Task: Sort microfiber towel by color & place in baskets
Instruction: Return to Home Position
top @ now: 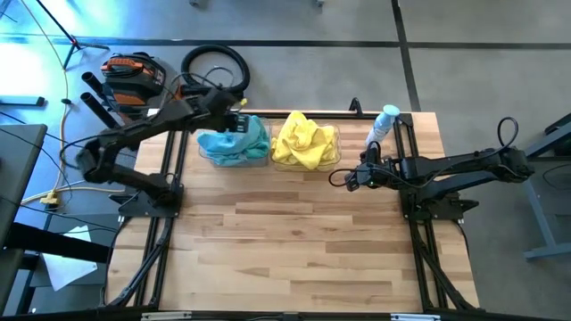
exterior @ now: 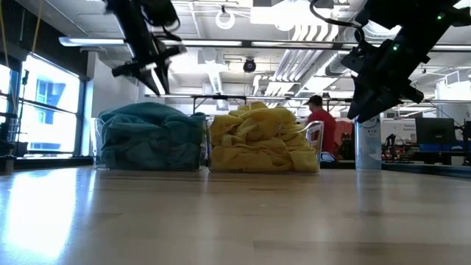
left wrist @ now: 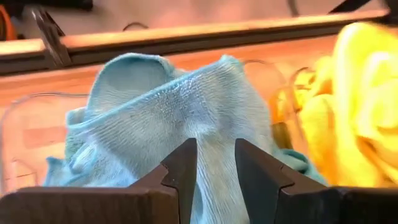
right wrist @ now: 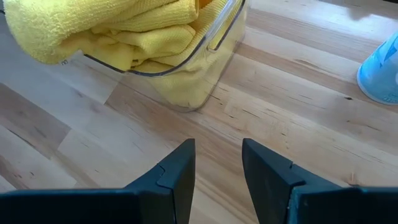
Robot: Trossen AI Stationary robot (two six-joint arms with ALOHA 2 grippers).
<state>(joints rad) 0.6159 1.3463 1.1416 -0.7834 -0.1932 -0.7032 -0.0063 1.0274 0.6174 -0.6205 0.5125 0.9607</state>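
On the wooden tabletop [top: 294, 259] I find no loose towel: blue towels [top: 234, 143] fill the left basket [top: 203, 153], yellow towels [top: 303, 141] fill the right basket [top: 336, 147], and my left gripper [left wrist: 216, 149] above the blue pile and my right gripper [right wrist: 217, 149] beside the right basket hang spread and empty, so sorting looks finished.

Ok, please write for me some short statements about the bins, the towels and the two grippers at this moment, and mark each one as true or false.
1. The blue towels lie in the left bin. True.
2. The yellow towels lie loose on the table. False: they fill the right bin.
3. The left gripper hangs above the blue towels and holds nothing. True.
4. The right gripper is shut on a yellow towel. False: it is open and empty, over bare table beside the right bin.
5. The spray bottle stands inside the right bin. False: it stands on the table, outside that bin.
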